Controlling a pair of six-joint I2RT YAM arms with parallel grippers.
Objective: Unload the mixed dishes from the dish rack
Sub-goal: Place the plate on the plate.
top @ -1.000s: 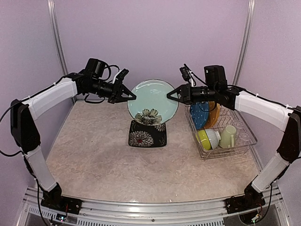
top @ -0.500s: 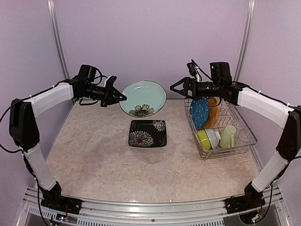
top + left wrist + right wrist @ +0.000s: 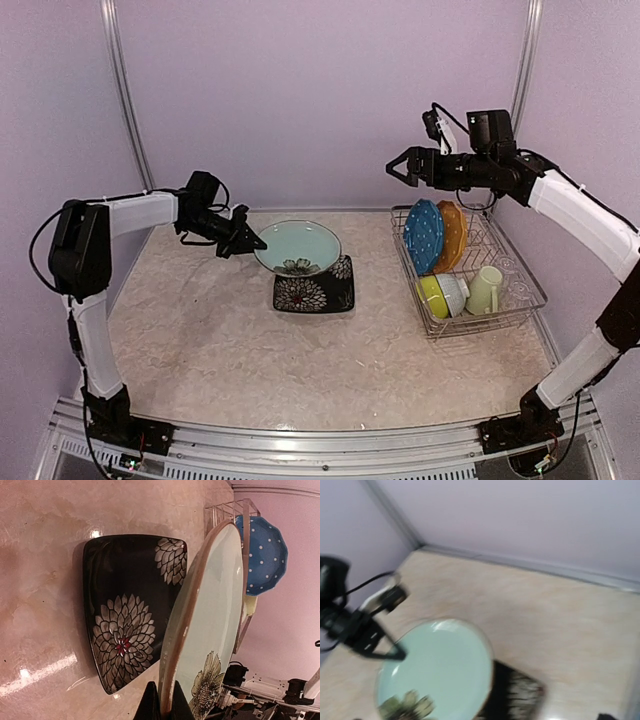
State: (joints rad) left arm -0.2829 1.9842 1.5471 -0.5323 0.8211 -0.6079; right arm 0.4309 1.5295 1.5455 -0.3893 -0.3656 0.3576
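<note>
The right wrist view is blurred and only the tips of its own fingers show there. In the left wrist view the fingertips are cut off at the bottom edge. From above, the clear glasses at the rack's (image 3: 531, 291) right side can scarcely be made out. The green plate (image 3: 298, 247) hides the far edge of the black plate (image 3: 313, 290), and whether the two touch cannot be told. The green plate is held in the air well left of the rack, tilted, its flowered end toward the near edge of the table (image 3: 200, 340). The left hand (image 3: 257, 243) pinches its left rim. The black plate lies flat on the table, just nearer than the green one. In the rack, the blue plate (image 3: 424, 236) and the orange plate (image 3: 453, 232) stand on edge at the far end, faces toward the left. The bowls (image 3: 443, 295) and the mug (image 3: 485, 289) rest on their sides at the near end. The right hand (image 3: 403, 166) hangs high above the rack's far left corner, fingers spread, holding nothing. The table is glossy beige marble, with lilac walls (image 3: 320, 90) and metal posts (image 3: 124, 90) around it.
</note>
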